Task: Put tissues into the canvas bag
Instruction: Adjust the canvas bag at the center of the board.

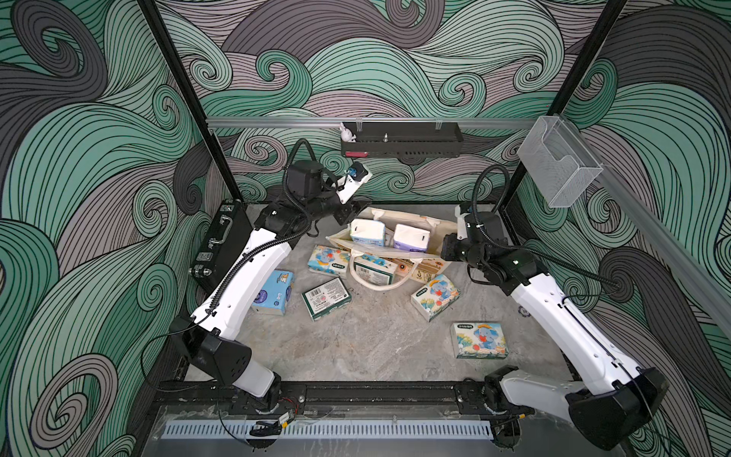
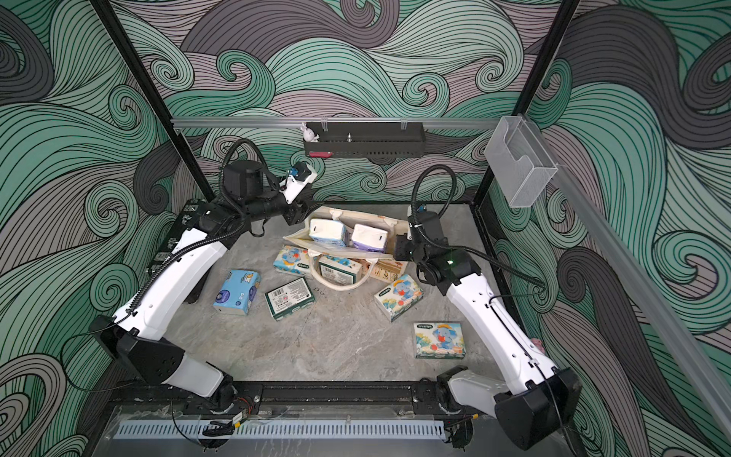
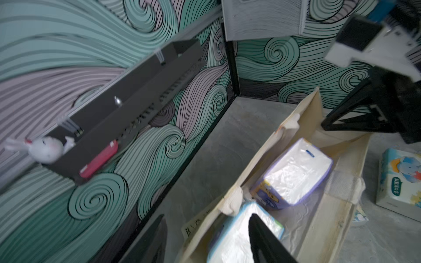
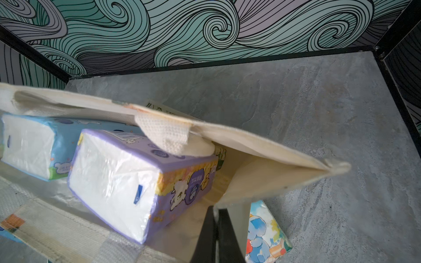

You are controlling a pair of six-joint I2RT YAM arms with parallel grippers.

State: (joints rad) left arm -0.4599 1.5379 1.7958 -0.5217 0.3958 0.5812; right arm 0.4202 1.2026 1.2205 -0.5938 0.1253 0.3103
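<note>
left fingers [image 3: 264,241] apart over blue tissues [image 3: 234,236] in canvas bag [image 3: 305,113] | right fingers [image 4: 205,239] clamp its end

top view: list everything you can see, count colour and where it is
canvas bag: one, cream, back middle of the table, top open
light blue pack: one, in the bag
purple pack: one, in the bag beside it
elephant-print packs: three, white-blue, on the table; against the bag, in front of the bag, nearest the front
dark green packs: two, on the table; inside the handle loop, further forward
blue pack: one, on the table by the left arm
briefcase: one, black, left edge
shelf: one, black, back rail
rabbit toy: one, white, on the shelf's end
clear holder: one, right rail
left claw: open, above the bag
right claw: shut on the bag's end
</note>
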